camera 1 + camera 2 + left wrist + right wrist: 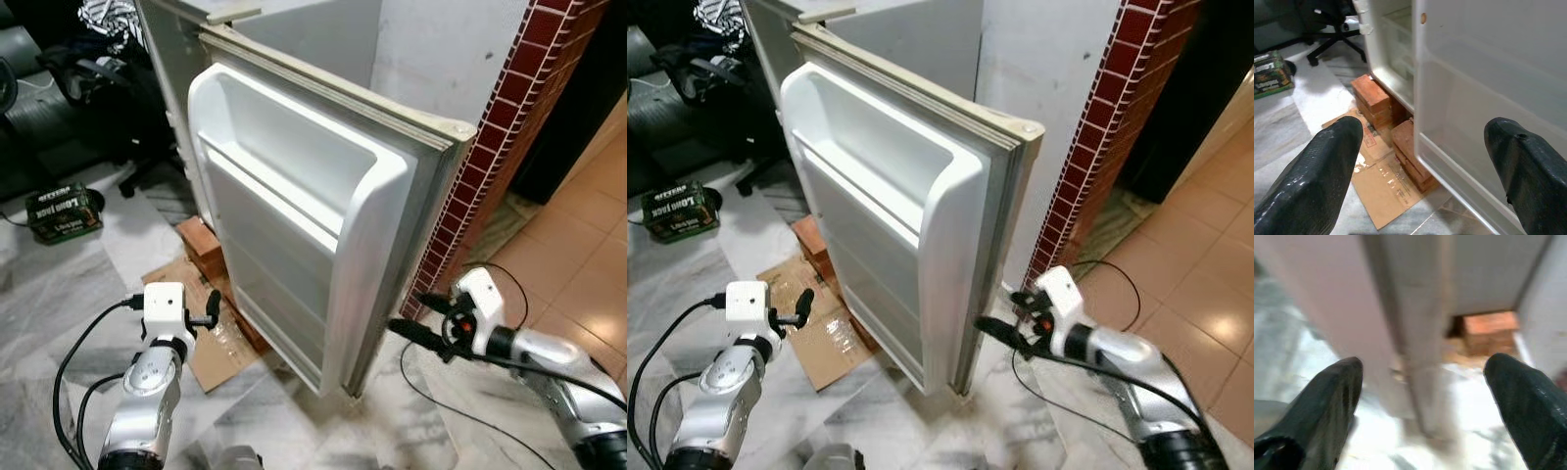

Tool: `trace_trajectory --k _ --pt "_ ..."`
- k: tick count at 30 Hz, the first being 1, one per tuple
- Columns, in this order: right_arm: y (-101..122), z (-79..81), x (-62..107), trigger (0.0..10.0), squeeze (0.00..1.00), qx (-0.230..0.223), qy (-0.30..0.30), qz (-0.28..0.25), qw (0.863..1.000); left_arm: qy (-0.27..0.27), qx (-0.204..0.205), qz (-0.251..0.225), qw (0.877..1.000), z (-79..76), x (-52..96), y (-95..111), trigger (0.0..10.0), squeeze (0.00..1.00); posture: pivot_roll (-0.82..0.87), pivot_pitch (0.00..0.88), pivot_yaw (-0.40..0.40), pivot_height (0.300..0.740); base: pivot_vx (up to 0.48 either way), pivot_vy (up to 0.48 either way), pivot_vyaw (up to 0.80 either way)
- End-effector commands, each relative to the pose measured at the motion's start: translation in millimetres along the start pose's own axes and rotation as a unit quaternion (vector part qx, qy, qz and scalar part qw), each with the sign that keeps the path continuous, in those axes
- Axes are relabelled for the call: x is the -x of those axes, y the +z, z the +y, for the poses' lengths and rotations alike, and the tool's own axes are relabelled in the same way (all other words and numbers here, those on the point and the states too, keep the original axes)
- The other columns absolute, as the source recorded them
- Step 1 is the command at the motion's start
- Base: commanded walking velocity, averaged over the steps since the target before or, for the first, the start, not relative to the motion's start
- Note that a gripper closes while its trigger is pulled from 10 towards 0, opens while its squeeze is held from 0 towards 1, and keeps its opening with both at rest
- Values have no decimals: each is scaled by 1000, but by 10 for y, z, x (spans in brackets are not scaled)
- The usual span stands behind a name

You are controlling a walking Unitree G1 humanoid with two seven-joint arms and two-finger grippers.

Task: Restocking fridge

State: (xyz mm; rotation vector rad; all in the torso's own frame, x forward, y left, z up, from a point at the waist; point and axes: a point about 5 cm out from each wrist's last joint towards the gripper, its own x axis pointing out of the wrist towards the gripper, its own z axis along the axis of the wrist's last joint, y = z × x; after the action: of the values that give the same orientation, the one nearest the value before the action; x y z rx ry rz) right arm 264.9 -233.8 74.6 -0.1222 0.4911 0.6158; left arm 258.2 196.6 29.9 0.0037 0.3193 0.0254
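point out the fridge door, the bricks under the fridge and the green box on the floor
fridge door (294, 225), left eye view, inner liner below the top shelf
bricks (1370, 95), left wrist view, top face of the nearer stack
green box (64, 212), left eye view, printed side

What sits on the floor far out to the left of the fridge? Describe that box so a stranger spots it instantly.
Start at the open white fridge door, then look down past the red bricks and flattened cardboard under the fridge, out across the pale marble floor to the robot's left. There lies a small dark green box with white lettering, the only printed, dark-coloured carton among the plain brown and red things.
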Motion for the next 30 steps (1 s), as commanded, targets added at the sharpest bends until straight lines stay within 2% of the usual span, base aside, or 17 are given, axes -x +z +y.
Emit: trace_trajectory --k 1,2,4,7,9,11,13,14,16,17,20,21,22,25,26,28,30 --pt "22 -142 -17 10000 247 34 -56 21 998 -2 -4 11 1000 23 2 -25 10000 0 54 20 43 740 0 0 0" --pt "22 -142 -17 10000 247 34 -56 21 998 -2 -4 11 1000 23 2 -25 10000 0 54 20 43 740 0 0 0" --pt "27 -370 -69 10000 251 100 -127 72 984 -3 -7 10 1000 22 4 -17 10000 0 69 28 42 740 0 0 0" --pt "56 -441 -127 10000 247 165 -137 113 970 -1 -7 11 1000 18 14 -18 10000 0 84 27 35 740 0 0 0" --pt "61 -447 -137 10000 247 176 -133 118 968 -1 -7 11 1000 16 17 -18 10000 0 86 29 34 740 0 0 0" --pt "192 -522 -189 10000 247 197 -169 105 960 3 -5 12 1000 25 36 -27 10000 0 88 33 30 740 0 0 0" --pt "551 -543 -304 10000 251 188 -239 1 953 6 -1 14 1000 33 56 -44 10000 0 86 36 29 740 0 0 0" --pt "740 -478 -391 10000 251 108 -248 -83 959 5 -1 16 1000 30 56 -51 10000 0 85 38 28 740 0 0 0" --pt "786 -445 -418 10000 251 73 -239 -110 962 5 -2 16 1000 28 56 -51 10000 0 83 43 29 740 0 0 0" --pt "894 -353 -486 10000 255 -2 -220 -167 961 3 -2 17 1000 22 54 -54 10000 0 81 49 29 740 0 0 0" --pt "1144 -31 -707 10000 255 -191 -149 -287 927 -3 -4 20 1000 6 49 -62 10000 0 77 50 33 740 0 0 0" --pt "1144 -31 -707 10000 255 -191 -149 -287 927 -3 -4 20 1000 6 49 -62 10000 0 77 50 33 740 0 0 0" --pt "1195 236 -859 10000 259 -236 -96 -301 919 -6 -5 21 1000 -5 47 -59 10000 0 80 52 32 740 0 0 0" --pt "1230 457 -934 10000 251 -253 -52 -305 916 -7 -6 21 1000 -12 48 -52 10000 0 83 57 32 740 0 0 0" --pt "1254 621 -932 10000 247 -253 2 -309 917 -5 -5 21 1000 -15 52 -49 10000 0 80 57 33 740 0 0 0" --pt "1256 661 -923 10000 247 -252 19 -309 917 -4 -4 20 1000 -16 53 -48 10000 0 79 57 33 740 0 0 0" --pt "1199 768 -799 10000 239 -229 102 -300 921 -3 -3 21 1000 -15 55 -51 10000 0 76 53 33 740 0 0 0"
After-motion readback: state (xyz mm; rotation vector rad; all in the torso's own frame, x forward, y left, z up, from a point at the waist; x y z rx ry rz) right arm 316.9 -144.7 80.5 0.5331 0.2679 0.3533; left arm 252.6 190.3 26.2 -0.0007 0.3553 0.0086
